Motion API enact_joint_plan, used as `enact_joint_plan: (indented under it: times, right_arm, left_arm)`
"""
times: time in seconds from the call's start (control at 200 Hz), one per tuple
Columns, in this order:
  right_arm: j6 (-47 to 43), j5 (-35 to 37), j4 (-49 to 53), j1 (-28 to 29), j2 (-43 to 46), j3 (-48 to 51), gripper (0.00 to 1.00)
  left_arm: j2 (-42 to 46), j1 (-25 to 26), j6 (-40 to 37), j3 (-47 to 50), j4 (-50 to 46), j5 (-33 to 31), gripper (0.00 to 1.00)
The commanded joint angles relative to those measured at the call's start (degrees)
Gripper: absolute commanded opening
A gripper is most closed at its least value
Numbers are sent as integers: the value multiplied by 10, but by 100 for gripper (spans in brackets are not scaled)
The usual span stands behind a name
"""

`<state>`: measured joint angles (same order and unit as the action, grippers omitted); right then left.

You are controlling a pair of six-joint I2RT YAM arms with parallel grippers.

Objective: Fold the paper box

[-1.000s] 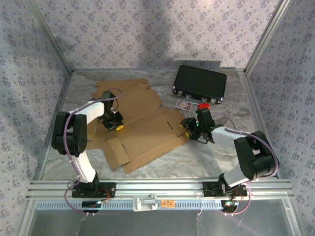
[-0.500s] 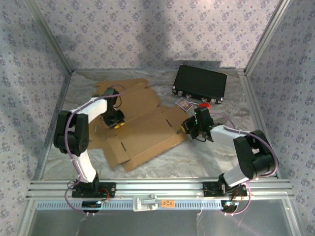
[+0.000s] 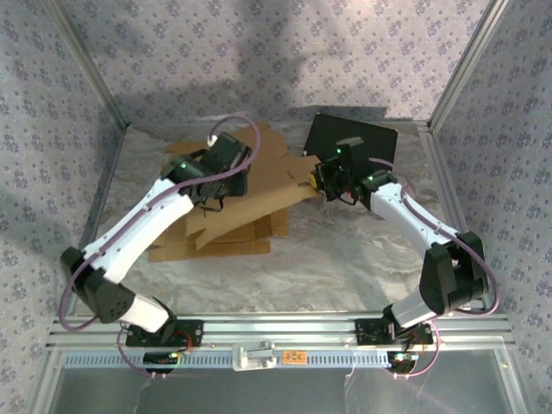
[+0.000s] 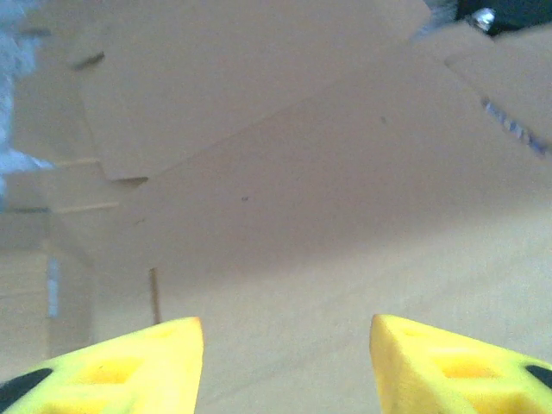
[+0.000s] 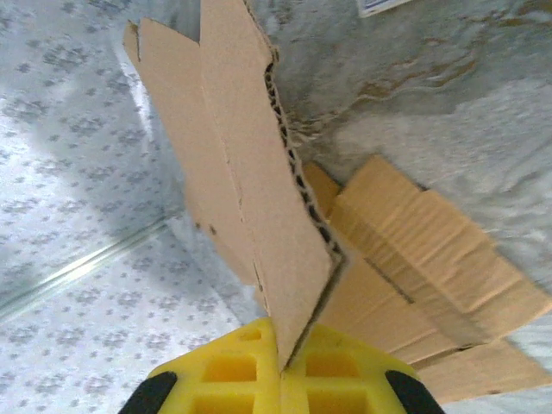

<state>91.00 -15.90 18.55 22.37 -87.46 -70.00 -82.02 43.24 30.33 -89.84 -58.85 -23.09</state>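
— Paper box [image 3: 226, 226], where is it?
— A little left of centre in the top view, an unfolded sheet of brown corrugated cardboard on the silvery table [image 3: 345, 259]. Its lower panels lie flat, while the upper right part is lifted and slants up to a corner at the right.
— What has hold of that corner?
— The right gripper [image 3: 317, 179]. In the right wrist view its yellow fingers [image 5: 233, 366] sit at the bottom of the frame, pressed together on the sheet's cut edge. The fluted edge rises from them towards the top of the frame.
— And the left gripper [image 3: 226, 164]?
— It is over the upper left part of the sheet, above centre in the top view. In the left wrist view its two yellow fingertips [image 4: 129, 366] are at the bottom corners, clearly apart, with plain cardboard beyond the gap and nothing held between them. I cannot tell whether they touch the sheet.
— What is around it?
— A black case [image 3: 371, 142] lies at the upper right of centre, just behind the right gripper, near the patterned back wall [image 3: 285, 60].
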Motion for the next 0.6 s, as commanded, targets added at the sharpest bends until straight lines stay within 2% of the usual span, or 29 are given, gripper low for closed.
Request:
enact_joint_plan:
  times: [0.0,0.155,0.28,0.37,0.48,0.595]
  right_arm:
    - [16,-19,70,-13,-46,-82,0]
    - [13,-51,99,-30,-92,-163,0]
    - [26,-74,105,-39,-115,-200,0]
    - [27,-79,123,-45,-123,-224,0]
    - [28,-89,135,-55,-127,-238,0]
    - [30,-100,142,-62,-129,-243,0]
  left_arm:
    - [48,31,-74,51,-42,-63,55]
    - [148,71,-118,165,26,-62,57]
    - [227,84,-139,266,107,-48,58]
    - [267,95,-171,327,161,-63,61]
    - [261,96,-199,353,181,-97,63]
    - [202,95,-213,337,178,-173,63]
